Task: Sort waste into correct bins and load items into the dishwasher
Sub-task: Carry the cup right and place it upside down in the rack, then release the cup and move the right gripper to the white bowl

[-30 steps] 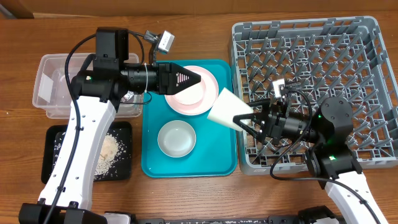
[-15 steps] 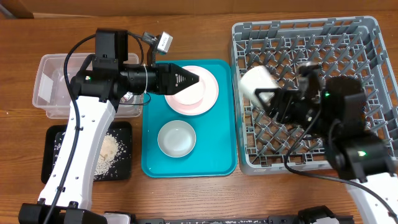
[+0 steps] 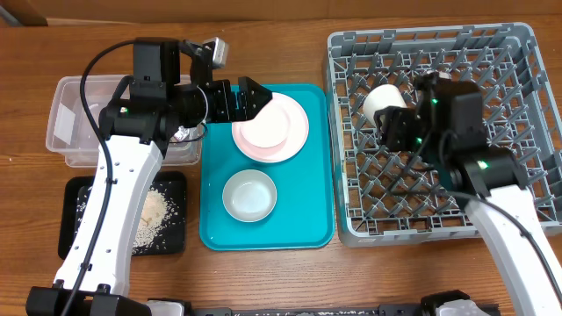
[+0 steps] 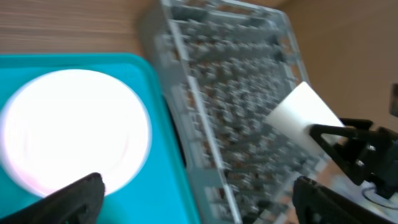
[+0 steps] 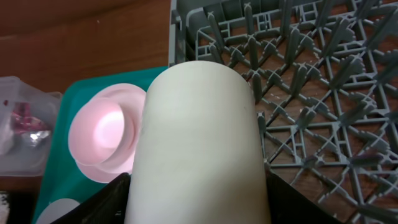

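My right gripper (image 3: 392, 112) is shut on the small cream-white cup (image 3: 383, 97), holding it over the left part of the grey dish rack (image 3: 492, 61). In the right wrist view the cup (image 5: 199, 137) fills the space between both fingers (image 5: 106, 200). My left gripper (image 3: 252, 98) hangs wide open and empty over the back of the teal tray (image 3: 307, 219), high above the pale pink bowl (image 3: 266, 129) sitting on the pale pink plate (image 3: 294, 140). The white bowl (image 3: 249, 195) rests nearer the tray's front. In the left wrist view the fingers (image 4: 74, 198) frame the tray edge and rack.
A clear tub (image 3: 75, 123) at the far left holds a red-and-silver foil wrapper (image 5: 25, 124). In front of it a black tray (image 3: 79, 211) carries pale crumbs and scraps (image 3: 154, 211). The rack's upright pegs stand under the cup.
The left gripper has sprung from nearly shut to wide open above the pink dishes. The right arm carried the cup from the tray's right edge down and back over the rack.
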